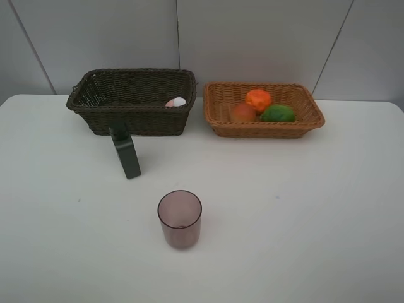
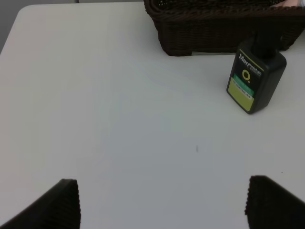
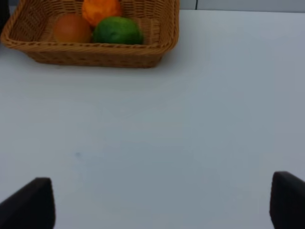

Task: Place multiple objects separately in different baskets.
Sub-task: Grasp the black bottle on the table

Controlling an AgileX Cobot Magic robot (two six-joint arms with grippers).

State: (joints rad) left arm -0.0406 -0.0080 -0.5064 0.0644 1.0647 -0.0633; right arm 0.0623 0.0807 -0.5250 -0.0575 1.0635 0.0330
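The dark brown basket (image 1: pixel 95 95) at the back left holds a pink white-capped bottle (image 1: pixel 176 102). Beside it, the light tan basket (image 1: pixel 218 107) holds an orange citrus (image 1: pixel 258 99), a red-orange fruit (image 1: pixel 243 112) and a green fruit (image 1: pixel 278 113). A dark green bottle (image 1: pixel 126 151) stands on the table in front of the dark basket. The mauve cup (image 1: pixel 180 218) stands upright nearer the front. Neither arm shows in the high view. My left gripper (image 2: pixel 162 202) is open over bare table, well short of the green bottle (image 2: pixel 255 78). My right gripper (image 3: pixel 164 202) is open, far from the tan basket (image 3: pixel 157 45).
The white table (image 1: pixel 315 208) runs to a grey panelled wall behind the baskets. The dark basket's front wall (image 2: pixel 200 33) stands just behind the green bottle.
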